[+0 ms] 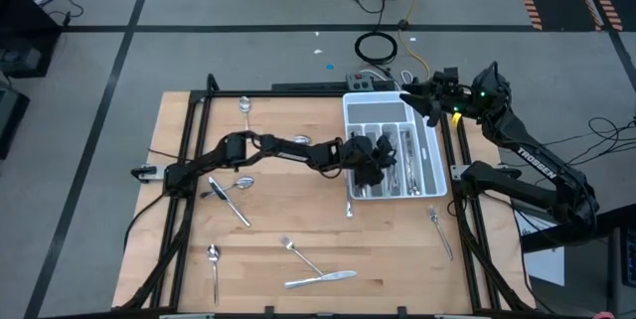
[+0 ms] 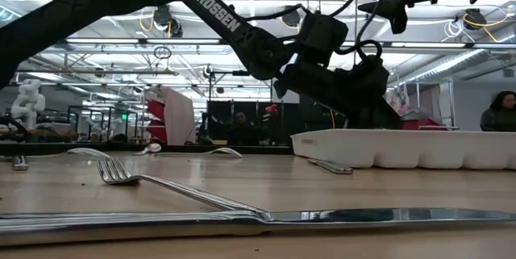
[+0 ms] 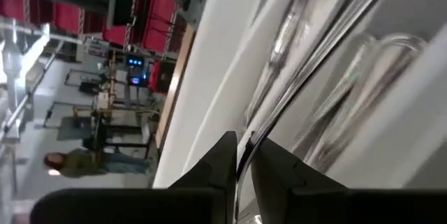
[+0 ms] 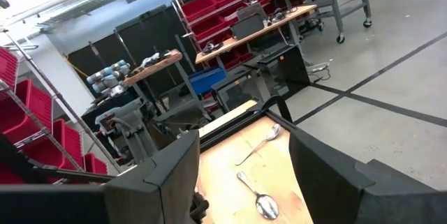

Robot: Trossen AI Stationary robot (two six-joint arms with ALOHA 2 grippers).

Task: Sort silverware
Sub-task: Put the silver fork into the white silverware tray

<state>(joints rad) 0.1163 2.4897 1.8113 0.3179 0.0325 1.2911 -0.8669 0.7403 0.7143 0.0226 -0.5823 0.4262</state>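
The left gripper [image 1: 379,156] is down over the white tray [image 1: 431,145], at its left compartments, on the right side of the wooden bench [image 1: 298,220]. In the left wrist view the fingers [image 3: 218,160] stand narrow, with a slim silver utensil [image 3: 246,153] running through the slit between them; whether they grip it or merely flank it, I cannot tell. Sorted silverware [image 3: 318,77] lies in the tray's slots just beyond the tips.

The right gripper [image 1: 429,103] hangs above the tray's far right corner, and its fingers [image 4: 174,168] are about half open with nothing between them.

More silverware lies loose across the bench: a spoon [image 1: 245,108] at the far edge, another spoon [image 1: 237,184] near the left arm, a dark-handled piece [image 1: 228,201] beside it, a spoon [image 1: 213,264] at the near left, a fork [image 1: 302,255] and a knife [image 1: 322,279] near the front. A small piece [image 1: 350,209] sits just before the tray, and a fork [image 1: 438,228] lies at the right edge. In the low view the front knife [image 2: 266,218] and fork [image 2: 173,187] fill the foreground.
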